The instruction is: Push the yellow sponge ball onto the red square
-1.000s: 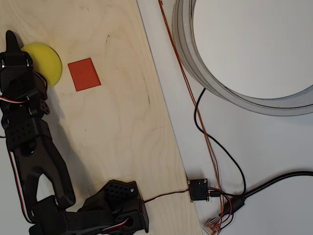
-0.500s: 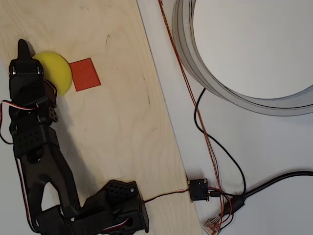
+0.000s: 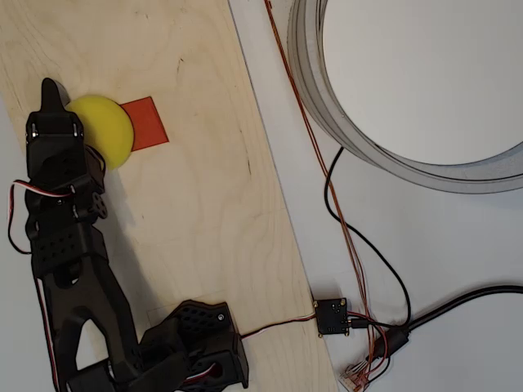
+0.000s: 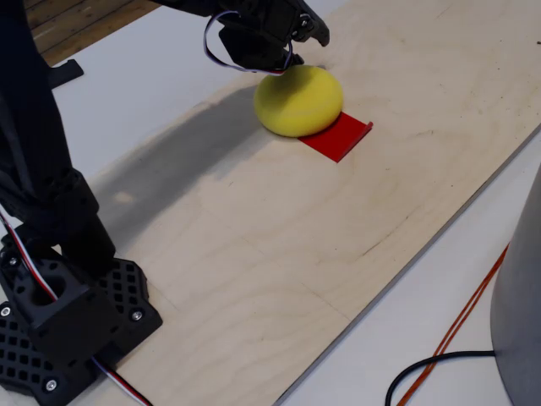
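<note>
Since earlier frame, yellow sponge ball (image 3: 100, 129) rolled right, half over red square (image 3: 147, 122). Gripper (image 3: 51, 98) pressed behind; jaws partly open. Advice: slow, straight nudge, avoid overshoot.

In the overhead view the board (image 3: 196, 204) lies bare to the right of the ball (image 3: 102, 129) and square (image 3: 147, 122), open as far as its right edge. Beyond that edge, cables (image 3: 343, 212) run down the white table and a big grey ring (image 3: 327, 106) fills the upper right. The gripper (image 3: 57, 122) touches the ball's left side, closing that approach.
</note>
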### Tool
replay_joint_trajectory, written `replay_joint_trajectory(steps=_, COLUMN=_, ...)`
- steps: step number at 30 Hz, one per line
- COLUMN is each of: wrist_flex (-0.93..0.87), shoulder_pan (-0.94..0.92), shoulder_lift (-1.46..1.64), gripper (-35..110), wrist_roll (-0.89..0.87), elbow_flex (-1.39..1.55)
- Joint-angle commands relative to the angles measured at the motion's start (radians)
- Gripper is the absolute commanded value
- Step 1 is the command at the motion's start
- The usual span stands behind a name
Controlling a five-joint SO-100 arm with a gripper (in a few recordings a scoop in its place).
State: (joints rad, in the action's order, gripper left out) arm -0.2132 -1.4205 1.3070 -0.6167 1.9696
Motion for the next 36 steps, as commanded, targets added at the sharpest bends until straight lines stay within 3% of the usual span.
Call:
replay_joint_trajectory(steps=1, wrist_flex=0.005, shoulder_pan=-0.023, shoulder_lift=0.075, gripper=14, wrist_roll=-0.009, elbow_flex=0.015)
replay_joint_trajectory(steps=10, wrist_flex=0.009, shoulder_pan=-0.023, shoulder_lift=0.086, gripper=15, wrist_roll=-0.006, elbow_flex=-0.012)
replay_joint_trajectory(steps=25, wrist_flex=0.008, shoulder_pan=-0.018, shoulder_lift=0.078, gripper=20, wrist_roll=0.149, elbow_flex=-0.215)
replay_joint_trajectory(steps=36, wrist_flex=0.058, shoulder_pan=0.002, shoulder_lift=0.321, gripper=20, wrist_roll=0.040, elbow_flex=0.051)
